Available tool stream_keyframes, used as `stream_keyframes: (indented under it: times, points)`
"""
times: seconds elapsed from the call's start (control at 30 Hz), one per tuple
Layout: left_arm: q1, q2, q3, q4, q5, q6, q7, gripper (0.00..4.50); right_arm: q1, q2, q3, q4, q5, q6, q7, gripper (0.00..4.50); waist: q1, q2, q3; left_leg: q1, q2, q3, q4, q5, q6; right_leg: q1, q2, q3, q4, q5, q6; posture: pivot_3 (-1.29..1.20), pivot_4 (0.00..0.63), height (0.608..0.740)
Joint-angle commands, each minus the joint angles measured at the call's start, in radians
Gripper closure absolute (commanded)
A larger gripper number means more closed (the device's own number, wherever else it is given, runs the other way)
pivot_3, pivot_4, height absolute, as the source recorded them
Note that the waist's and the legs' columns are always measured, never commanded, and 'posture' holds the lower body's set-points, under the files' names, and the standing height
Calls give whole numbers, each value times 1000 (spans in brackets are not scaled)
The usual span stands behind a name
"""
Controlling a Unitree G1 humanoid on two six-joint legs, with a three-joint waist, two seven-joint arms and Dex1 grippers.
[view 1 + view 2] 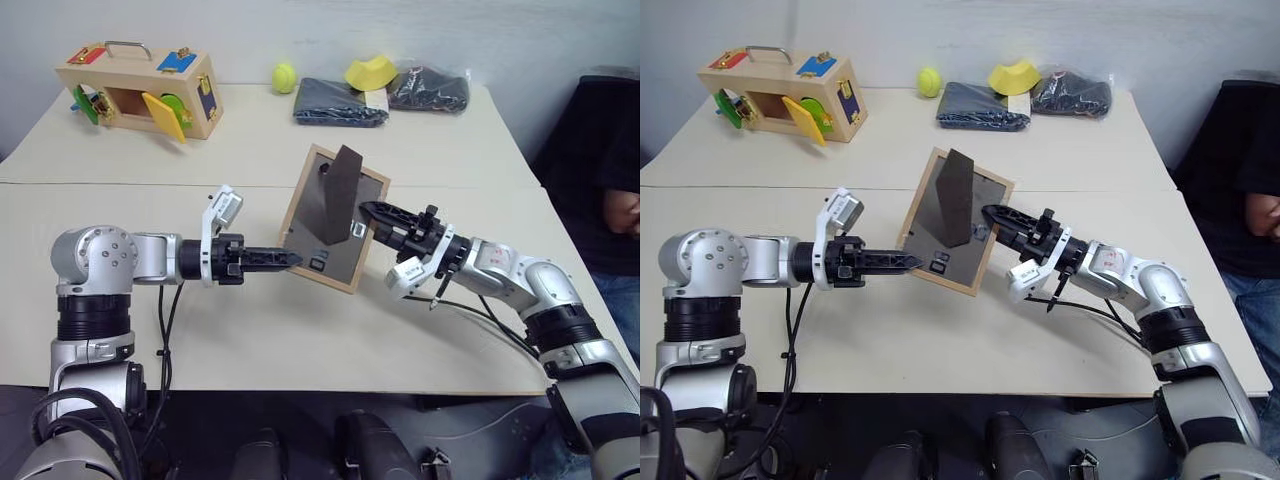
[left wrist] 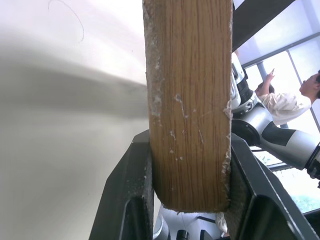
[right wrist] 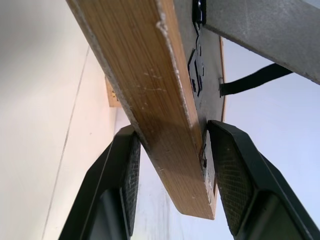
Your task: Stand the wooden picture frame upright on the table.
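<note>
Wooden picture frame (image 1: 330,222), head views: hanging tilted above the table (image 1: 250,330), dark back and folded-out easel stand (image 1: 338,195) facing the camera. Left gripper (image 1: 288,258) is pinching its lower left edge; right gripper (image 1: 372,211) is meeting its right edge. Wooden box (image 1: 140,88), yellow ball (image 1: 284,77) and dark bags (image 1: 340,100) are sitting at the far side.
Left wrist view: black fingers (image 2: 127,200) are pressing both sides of the wood edge.
Right wrist view: fingers (image 3: 235,185) are straddling the frame edge, a slight gap showing.
</note>
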Motion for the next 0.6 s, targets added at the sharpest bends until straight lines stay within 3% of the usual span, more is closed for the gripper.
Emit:
stream_keyframes:
  times: [0.03, 0.23, 0.27, 0.4, 0.53, 0.6]
  points:
    - [-10, 25, -6, -39, -8, 2, 1, 3226, -47, -1, 9, -3, 24, -16, -58, 2851, 0, 0, 0, 0, 0, 0, 0, 0, 0, 0, 0, 0, 0, 0, 0, 0, 150, 740]
    - [45, 137, 18, -62, 25, -46, -2, 3226, -77, -13, 21, 13, 65, -40, -63, 2861, -11, 0, 0, 0, 0, 0, -1, 0, 0, 0, 0, 0, 0, 0, 0, 0, 150, 740]
    - [54, 157, 30, -60, 25, -56, -7, 2502, -80, -14, 25, 14, 68, -45, -64, 2861, -16, 0, 0, 0, 0, 0, -1, 0, -1, 0, 0, 0, 1, 0, 0, 0, 150, 740]
    - [84, 216, 114, -43, 17, -78, 1, 1259, -96, -22, 35, 19, 85, -60, -56, 3225, -26, 0, 0, 1, 0, 0, -1, 0, -1, 0, 0, 0, 1, 0, 0, 0, 150, 740]
    - [99, 238, 225, -74, -23, -41, 21, 61, -111, -30, 43, 41, 100, -71, -52, 3251, -26, 0, 0, 1, 0, -1, -1, 1, -1, 0, 0, 0, 1, 0, -1, 0, 150, 740]
    - [120, 250, 265, -109, -37, -33, 24, 0, -115, -30, 52, 63, 131, -79, -22, 3251, -25, 0, 0, 1, 0, -1, -1, 1, -1, 0, 0, 0, 1, 0, -1, 0, 150, 740]
